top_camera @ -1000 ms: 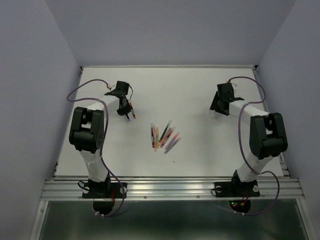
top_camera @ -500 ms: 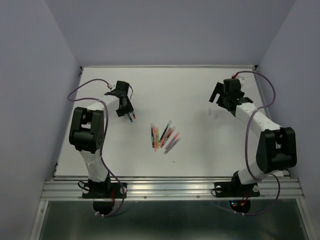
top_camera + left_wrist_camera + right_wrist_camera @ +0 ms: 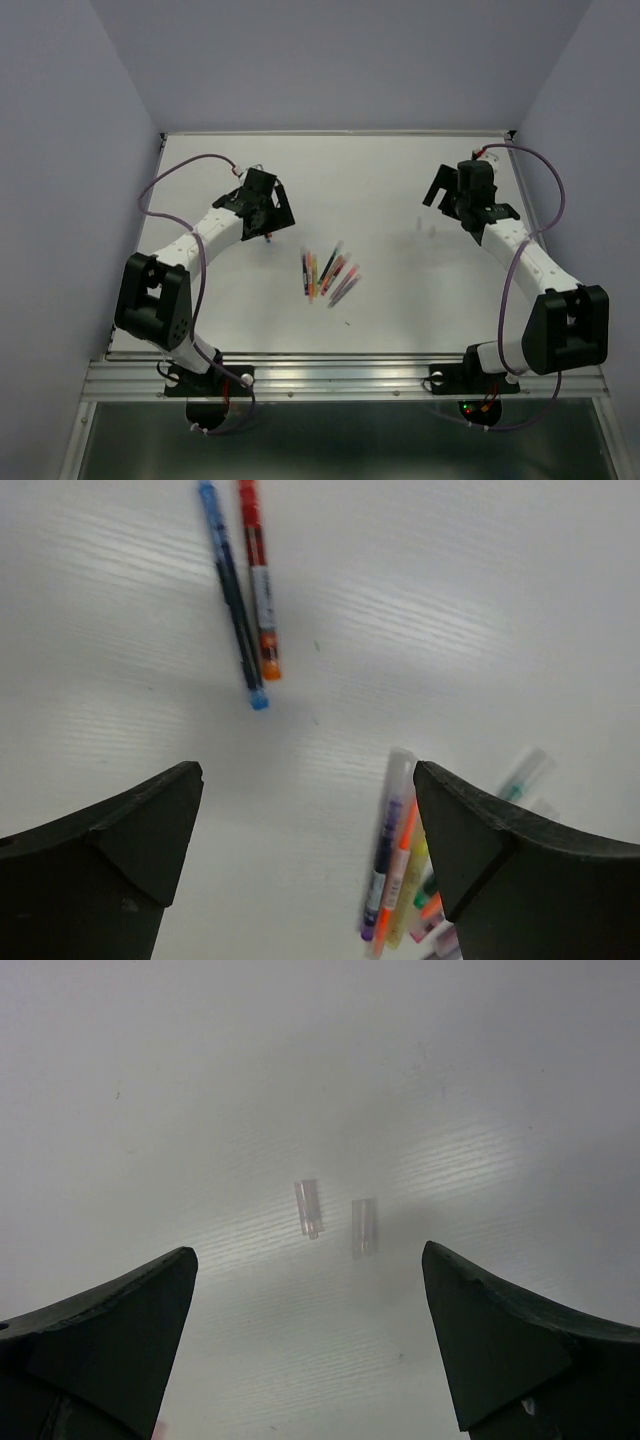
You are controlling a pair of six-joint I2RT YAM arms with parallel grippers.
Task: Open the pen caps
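Left claw [image 3: 308, 772]: I read it spread wide and holding nothing, above the table [image 3: 400, 300], left of and beyond the pen cluster [image 3: 328, 275].
Blue pen [image 3: 232, 595], red pen [image 3: 258, 580]: flat and side by side, left of the cluster, past the left claw's tips.
Right claw [image 3: 309, 1252]: I read it spread wide and empty, well right of the cluster.
Pen caps [image 3: 308, 1207]: two clear ones lie loose on the table, close but apart, right of the cluster, below the right claw's gap.
Purple pen [image 3: 385, 845]: in the cluster, with a clear cap on its end.

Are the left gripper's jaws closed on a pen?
No: the jaws of the left gripper stand open, and the blue pen and red pen lie on the table.
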